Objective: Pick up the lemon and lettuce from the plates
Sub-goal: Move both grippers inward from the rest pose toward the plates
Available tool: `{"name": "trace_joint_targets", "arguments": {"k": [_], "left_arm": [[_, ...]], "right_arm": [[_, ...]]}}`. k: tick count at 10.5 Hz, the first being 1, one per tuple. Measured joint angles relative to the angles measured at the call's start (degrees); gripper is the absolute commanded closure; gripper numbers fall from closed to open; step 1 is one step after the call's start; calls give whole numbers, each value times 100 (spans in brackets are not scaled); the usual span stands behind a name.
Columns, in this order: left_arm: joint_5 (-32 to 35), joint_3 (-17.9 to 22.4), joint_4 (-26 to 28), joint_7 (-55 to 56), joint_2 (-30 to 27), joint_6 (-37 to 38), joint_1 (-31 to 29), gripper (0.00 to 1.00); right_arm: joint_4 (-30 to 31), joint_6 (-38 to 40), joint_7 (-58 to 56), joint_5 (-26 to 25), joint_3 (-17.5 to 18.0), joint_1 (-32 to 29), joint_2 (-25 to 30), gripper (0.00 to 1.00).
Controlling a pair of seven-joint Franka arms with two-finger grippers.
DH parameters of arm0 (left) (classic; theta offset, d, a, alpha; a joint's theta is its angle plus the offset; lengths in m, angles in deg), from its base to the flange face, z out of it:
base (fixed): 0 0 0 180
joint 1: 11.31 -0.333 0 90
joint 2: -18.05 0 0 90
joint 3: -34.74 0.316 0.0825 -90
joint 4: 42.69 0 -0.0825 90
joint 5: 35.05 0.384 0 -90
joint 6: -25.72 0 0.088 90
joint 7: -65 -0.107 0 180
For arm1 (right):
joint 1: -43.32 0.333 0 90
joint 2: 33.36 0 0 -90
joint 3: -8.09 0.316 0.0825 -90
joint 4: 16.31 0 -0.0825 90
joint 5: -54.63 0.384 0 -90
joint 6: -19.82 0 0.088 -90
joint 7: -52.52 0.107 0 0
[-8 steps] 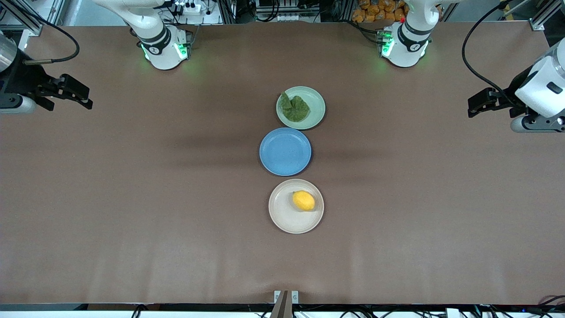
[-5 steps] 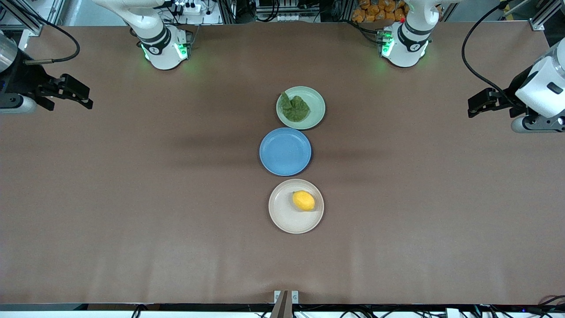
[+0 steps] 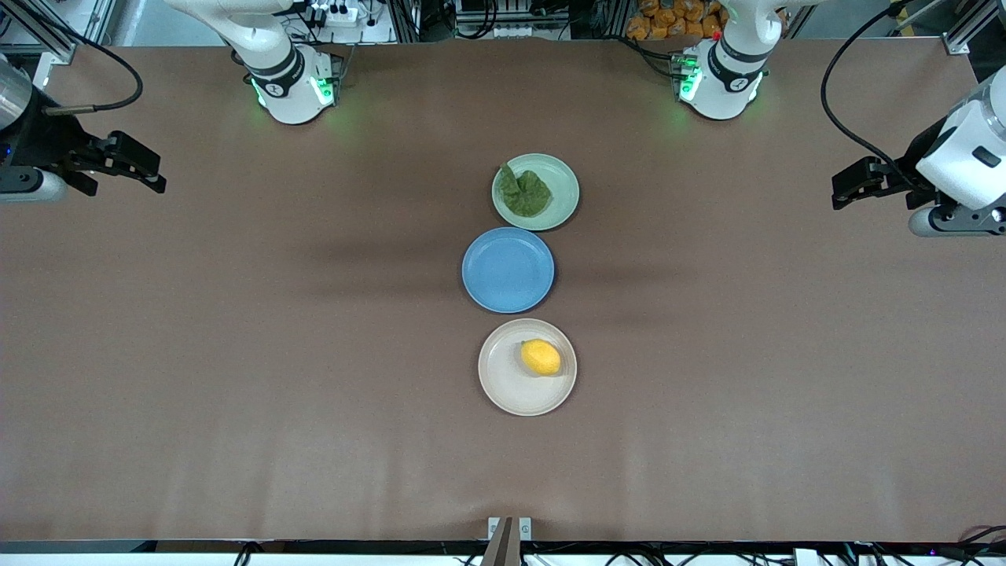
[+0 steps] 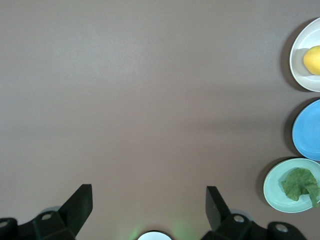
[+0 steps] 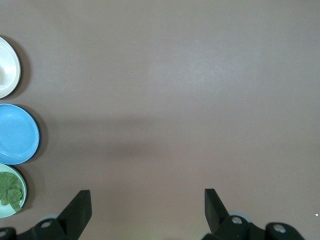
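Both grippers wide-open, hovering over table ends.

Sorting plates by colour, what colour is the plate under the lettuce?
Pale mint green plate, clearest in the front view.

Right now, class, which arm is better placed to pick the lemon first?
Neither clearly: the left claw and right claw hang open at opposite table ends, the lemon midway on the beige plate.

Legible text, labels, brands, numbers, signs: I find none. I read nothing on the plates, the table or the arm bases.
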Motion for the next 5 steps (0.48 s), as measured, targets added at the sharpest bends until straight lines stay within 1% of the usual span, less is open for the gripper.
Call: {"name": "trace_joint_targets", "arguments": {"k": [3,5], "left_arm": [[0,0,0,11,0,0,0,0],[0,0,0,13,0,0,-3,0]], "right_arm": [[2,15,36,0,2,47,-27,0],[13,24,262,0,7,210,-86,0]]}}
